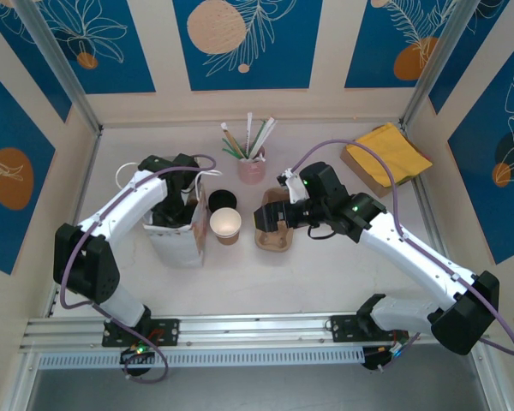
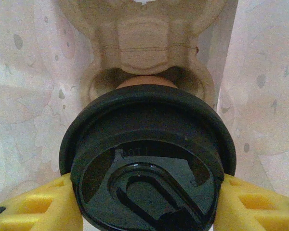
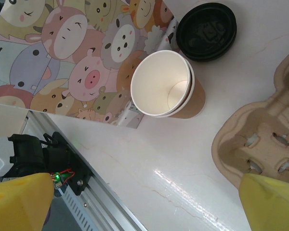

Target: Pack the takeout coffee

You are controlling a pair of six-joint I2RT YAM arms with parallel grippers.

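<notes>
**Takeout coffee (image 2: 147,163) held inside the bag (image 1: 178,244).**
Left jaws clamped on the coffee; right jaws wide apart above the table (image 3: 149,159), beside the pulp carrier (image 3: 260,139).

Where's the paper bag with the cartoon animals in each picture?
Top camera: the white paper bag printed with cartoon animals stands left of centre, left arm inside.
Left wrist camera: its pale inner walls surround the black-lidded brown paper cup in the left claw.
Right wrist camera: its cartoon side is at the upper left.
Shared landmark: the open white-lined brown paper cup beside the bag, top and right wrist pictures.
</notes>
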